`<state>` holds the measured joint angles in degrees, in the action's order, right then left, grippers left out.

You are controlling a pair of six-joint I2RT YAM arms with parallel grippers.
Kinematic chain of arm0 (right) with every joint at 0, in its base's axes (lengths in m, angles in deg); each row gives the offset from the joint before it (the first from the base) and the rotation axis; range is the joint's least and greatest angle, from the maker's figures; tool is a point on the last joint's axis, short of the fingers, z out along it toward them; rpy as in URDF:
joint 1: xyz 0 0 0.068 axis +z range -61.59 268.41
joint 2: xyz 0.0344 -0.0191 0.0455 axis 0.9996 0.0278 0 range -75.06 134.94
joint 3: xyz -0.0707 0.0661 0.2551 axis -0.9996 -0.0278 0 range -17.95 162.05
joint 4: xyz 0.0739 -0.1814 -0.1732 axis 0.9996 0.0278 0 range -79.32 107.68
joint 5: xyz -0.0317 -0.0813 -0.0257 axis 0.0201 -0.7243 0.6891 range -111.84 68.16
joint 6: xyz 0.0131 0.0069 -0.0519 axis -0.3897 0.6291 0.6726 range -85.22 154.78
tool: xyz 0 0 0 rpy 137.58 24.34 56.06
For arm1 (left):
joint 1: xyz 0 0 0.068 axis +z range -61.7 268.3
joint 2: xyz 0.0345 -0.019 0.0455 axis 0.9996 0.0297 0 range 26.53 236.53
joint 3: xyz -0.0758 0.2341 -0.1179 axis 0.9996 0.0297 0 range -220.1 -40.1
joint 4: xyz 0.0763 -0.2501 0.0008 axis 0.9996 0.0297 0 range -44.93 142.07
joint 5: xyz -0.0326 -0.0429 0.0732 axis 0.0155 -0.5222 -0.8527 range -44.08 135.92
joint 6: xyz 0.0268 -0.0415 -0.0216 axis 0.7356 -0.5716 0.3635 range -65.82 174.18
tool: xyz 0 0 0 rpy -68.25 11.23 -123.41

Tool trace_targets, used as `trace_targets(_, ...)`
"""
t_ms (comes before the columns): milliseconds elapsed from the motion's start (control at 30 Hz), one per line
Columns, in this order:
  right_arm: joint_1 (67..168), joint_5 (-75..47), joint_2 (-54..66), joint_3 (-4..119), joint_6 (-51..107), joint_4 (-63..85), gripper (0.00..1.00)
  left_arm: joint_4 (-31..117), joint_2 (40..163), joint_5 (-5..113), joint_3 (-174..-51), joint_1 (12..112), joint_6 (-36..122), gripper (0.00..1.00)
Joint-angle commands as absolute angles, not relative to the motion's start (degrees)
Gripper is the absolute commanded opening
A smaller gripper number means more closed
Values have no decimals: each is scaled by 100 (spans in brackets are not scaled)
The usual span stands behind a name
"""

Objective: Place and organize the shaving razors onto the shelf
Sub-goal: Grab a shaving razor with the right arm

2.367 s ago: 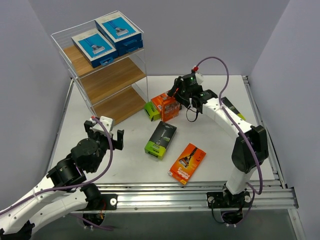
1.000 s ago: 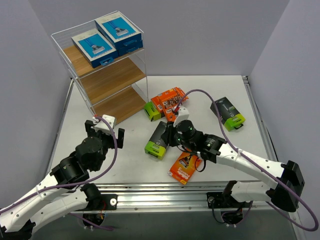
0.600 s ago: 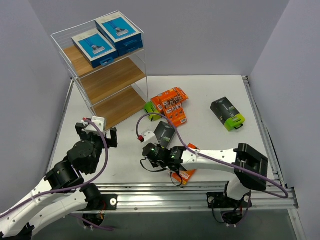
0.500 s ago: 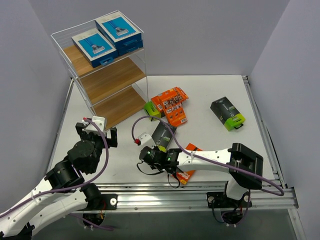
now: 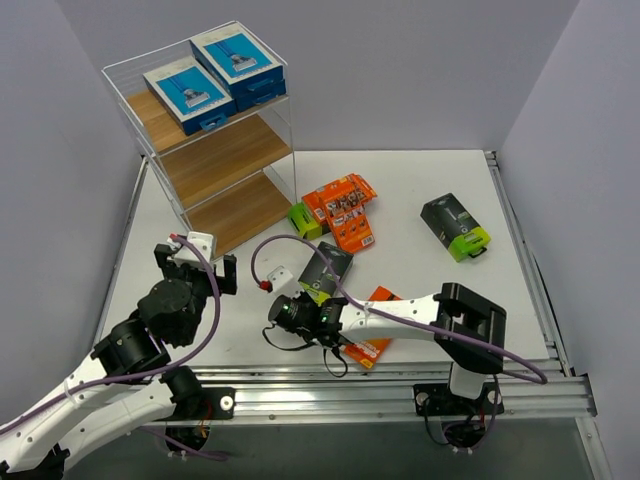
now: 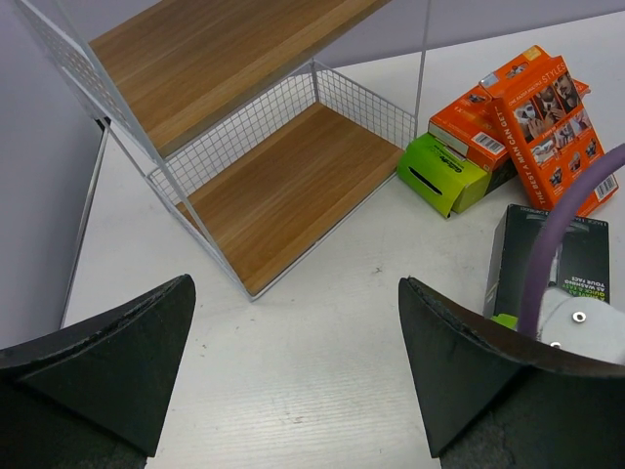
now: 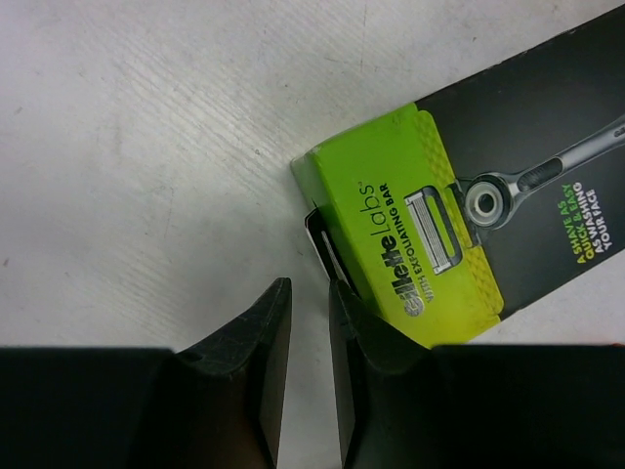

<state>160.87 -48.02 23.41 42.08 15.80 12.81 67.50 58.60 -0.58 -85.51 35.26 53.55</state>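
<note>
The black-and-lime pack (image 7: 488, 186) nearest us lies flat on the white table (image 7: 146, 147), about mid-table, with its lime end turned toward the near-left and a small hang tab sticking out from that end. Our right gripper (image 7: 310, 288) is right at that lime end. Its fingers (image 7: 259, 371) stand close together, slightly parted, with only a thin slit of table showing between them, and they pinch nothing. One fingertip sits just beside the hang tab; we cannot tell whether it touches.

Our right arm reaches leftward across the front of the table and passes over an orange pack (image 5: 378, 335), which lies flat just beside the black-and-lime pack, on its near-right. Farther back, two more orange packs (image 5: 343, 210) lie overlapped, and a lime-green pack end (image 5: 302, 220) rests against their left side. A second black-and-lime pack (image 5: 455, 227) lies alone on the right half of the table, well apart from the others.

The shelf (image 5: 215, 160) stands at the far-left corner. On its top board we see two blue-and-white packs (image 5: 188, 92) side by side.

Our left gripper (image 6: 295, 288) hangs above the table in front of the shelf's bottom board, its jaws spread wide and empty. A purple cable (image 6: 552, 244) crosses the right edge of the left wrist view.
</note>
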Motion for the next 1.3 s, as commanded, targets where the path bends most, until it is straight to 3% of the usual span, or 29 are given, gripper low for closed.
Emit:
trace_targets(0, 16057, -4988, 2513, 4392, 1712, 1296, 19, 6467, 5878, 30, -8580, 3574, 5400, 94)
trace_targets(333, 15951, -5102, 2688, 4384, 1765, 1208, 23, 6475, 5887, 171, -8589, 3574, 5400, 94)
trace_targets(600, 15942, -5479, 2882, 4506, 1747, 1357, 35, 6484, 5887, 259, -8589, 3574, 5400, 94)
trace_targets(767, 15934, -5892, 3049, 4638, 1747, 1542, 26, 6502, 5905, 294, -8598, 3574, 5400, 94)
trace_targets(1000, 15934, -6420, 3067, 4656, 1729, 1648, 0, 6511, 5905, 311, -8598, 3574, 5400, 94)
trace_targets(1267, 15960, -6193, 2751, 4779, 1782, 1683, 0, 6511, 5940, 276, -8598, 3574, 5400, 94)
